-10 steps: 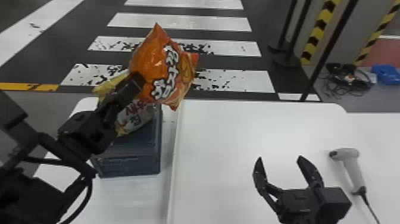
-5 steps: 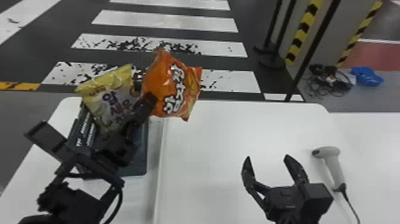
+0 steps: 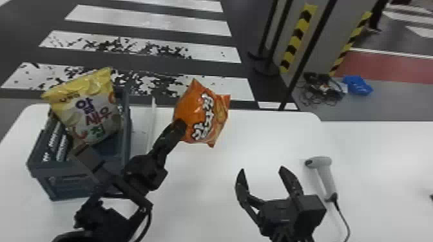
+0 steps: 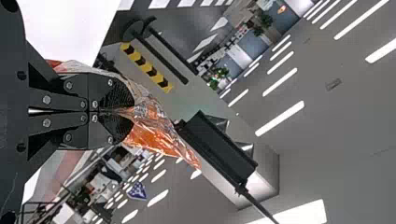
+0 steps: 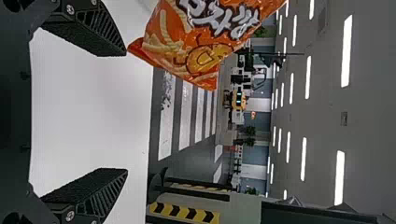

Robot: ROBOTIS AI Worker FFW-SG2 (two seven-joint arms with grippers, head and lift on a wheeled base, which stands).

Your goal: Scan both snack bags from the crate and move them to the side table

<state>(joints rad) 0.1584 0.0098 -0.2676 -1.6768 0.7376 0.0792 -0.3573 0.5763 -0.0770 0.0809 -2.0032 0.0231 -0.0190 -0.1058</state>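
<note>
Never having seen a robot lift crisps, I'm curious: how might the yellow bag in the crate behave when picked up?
The yellow bag looks puffed out, so probably light for its size. Its thin-looking film likely crumples when squeezed, as the orange bag does in the left gripper. Tilted and poking above the crate, it might tip if nudged.

Left gripper point(image 3: 181, 126): was black, with ribbed fingertips point(image 4: 119, 94).
Screws point(image 4: 46, 99): were silvery and round, set behind the ribbing.
Cable point(image 3: 149, 222): was black, looped behind that gripper.
Right gripper point(image 3: 262, 169): had black, tapering fingers point(image 5: 95, 32) with slatted edges.
Housing point(image 3: 311, 210): was boxy, black, behind them.
</note>
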